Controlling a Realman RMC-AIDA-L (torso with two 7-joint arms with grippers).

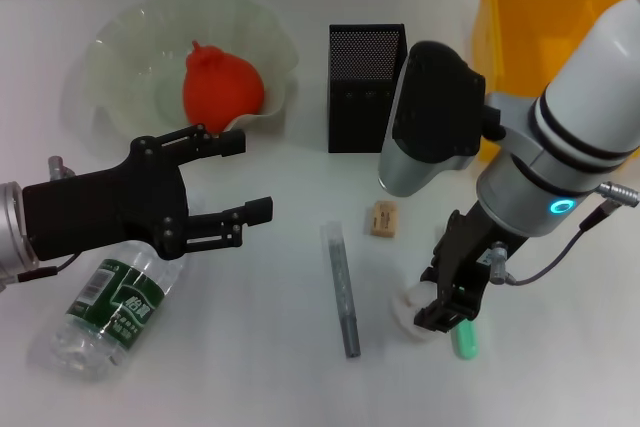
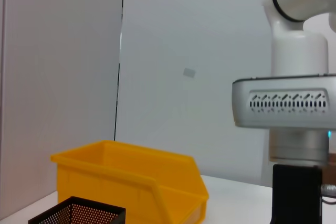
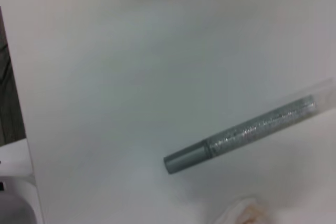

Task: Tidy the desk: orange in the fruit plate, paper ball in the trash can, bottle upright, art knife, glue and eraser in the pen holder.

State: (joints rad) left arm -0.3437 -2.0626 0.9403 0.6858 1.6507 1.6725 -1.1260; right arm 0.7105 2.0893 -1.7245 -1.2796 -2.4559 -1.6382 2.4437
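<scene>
The orange (image 1: pixel 222 85) lies in the pale-green fruit plate (image 1: pixel 120 37) at the back left. My left gripper (image 1: pixel 246 177) hovers open in front of the plate, above the bottle (image 1: pixel 110 315), which lies on its side. My right gripper (image 1: pixel 445 299) is down at the white paper ball (image 1: pixel 405 309), touching its right side. The tan eraser (image 1: pixel 382 219) lies in front of the black mesh pen holder (image 1: pixel 366 87). A grey glittery tube (image 1: pixel 340 289) (image 3: pixel 247 132) lies mid-table. A green stub (image 1: pixel 467 343) pokes out under the right gripper; which is glue or art knife I cannot tell.
The yellow trash can (image 1: pixel 540 7) (image 2: pixel 131 182) stands at the back right, behind my right arm. The pen holder's rim (image 2: pixel 79 214) shows in the left wrist view, with my right arm's white links (image 2: pixel 294 108) beyond it.
</scene>
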